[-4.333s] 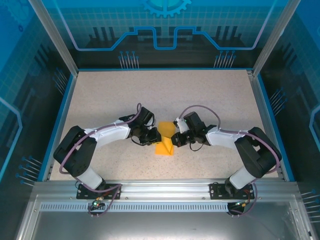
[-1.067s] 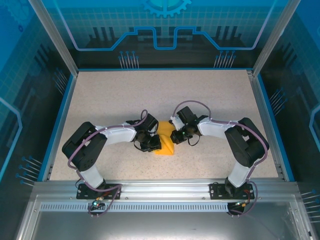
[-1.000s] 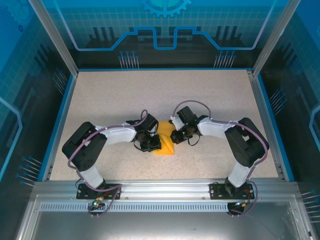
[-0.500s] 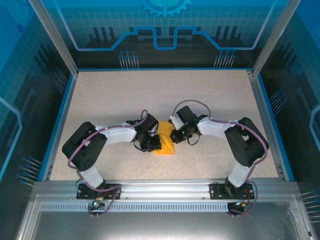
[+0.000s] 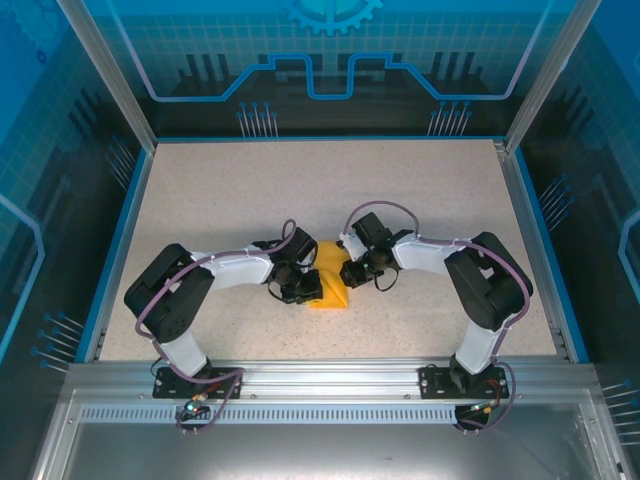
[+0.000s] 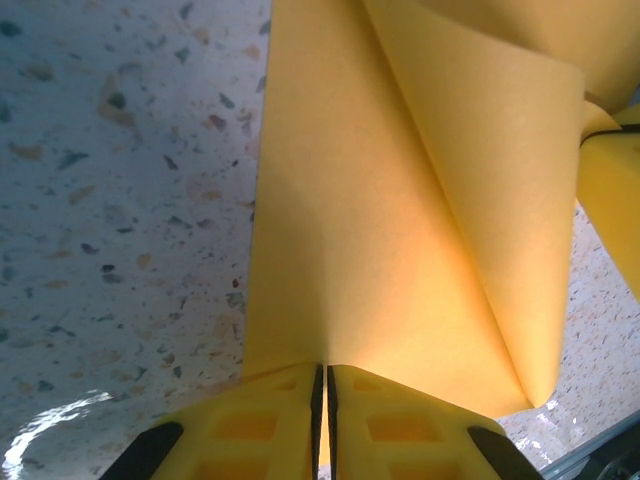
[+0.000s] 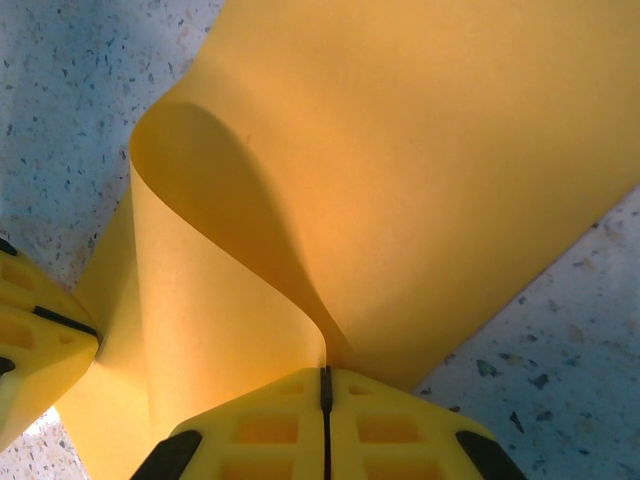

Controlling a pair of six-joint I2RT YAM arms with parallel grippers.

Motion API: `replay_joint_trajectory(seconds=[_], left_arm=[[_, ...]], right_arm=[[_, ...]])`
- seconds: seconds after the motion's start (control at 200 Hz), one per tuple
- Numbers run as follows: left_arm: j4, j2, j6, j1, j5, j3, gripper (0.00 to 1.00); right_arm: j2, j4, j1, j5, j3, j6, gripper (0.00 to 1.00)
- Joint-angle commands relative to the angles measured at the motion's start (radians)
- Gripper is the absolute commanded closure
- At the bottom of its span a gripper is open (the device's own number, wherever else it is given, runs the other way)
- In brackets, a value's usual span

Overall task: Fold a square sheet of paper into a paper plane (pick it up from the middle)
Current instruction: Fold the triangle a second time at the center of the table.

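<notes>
the sheet of paper (image 5: pixel 330 288) sits at the middle of the table (image 5: pixel 300 190), partly folded and lifted into loose curved flaps between the two arms. the left gripper (image 6: pixel 322 382) is pinched almost closed on one edge of the paper, right at a crease. the right gripper (image 7: pixel 325 385) is clamped just as tight on the opposite edge, where a flap bulges up in a soft loop instead of lying flat. the risks, as i judge them: the two grips face each other closely, so if either arm pulls away or twists while both hold on, the thin paper could tear at a pinch point or slip out of one set of fingers. the bulging loop could be pressed down off-line, giving a crooked crease that spoils the plane's symmetry. the fingertips are very near each other, so a small misjudged move could knock them together. letting go of one side early may let the flaps spring open. no brand, label or readable writing appears on the paper, grippers or table; the blue back wall (image 5: pixel 320 60) carries line drawings and a gear shape, no letters.
</notes>
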Motion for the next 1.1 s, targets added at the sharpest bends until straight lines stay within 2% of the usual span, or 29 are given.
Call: replay_joint_trajectory(seconds=[0.0,0.405,0.665,0.93,1.09], left_arm=[[-0.039,0.009,0.026,-0.010,-0.017,0.019,0.86],[-0.038,-0.098,-0.004,-0.009,-0.045,0.016,0.80],[0.034,-0.178,-0.072,-0.002,-0.060,0.008,0.75],[0.219,-0.087,-0.173,0.044,0.057,0.034,0.75],[0.276,-0.025,-0.201,0.049,0.086,0.048,0.76]], right_arm=[[-0.014,-0.033,0.013,0.017,0.004,-0.006,0.93],[-0.022,-0.013,0.016,-0.009,-0.016,0.006,0.92],[-0.018,-0.014,0.016,0.002,-0.018,0.008,0.92],[-0.004,0.001,0.018,0.010,-0.024,0.016,0.92],[-0.002,0.004,0.016,0.011,-0.027,0.018,0.92]])
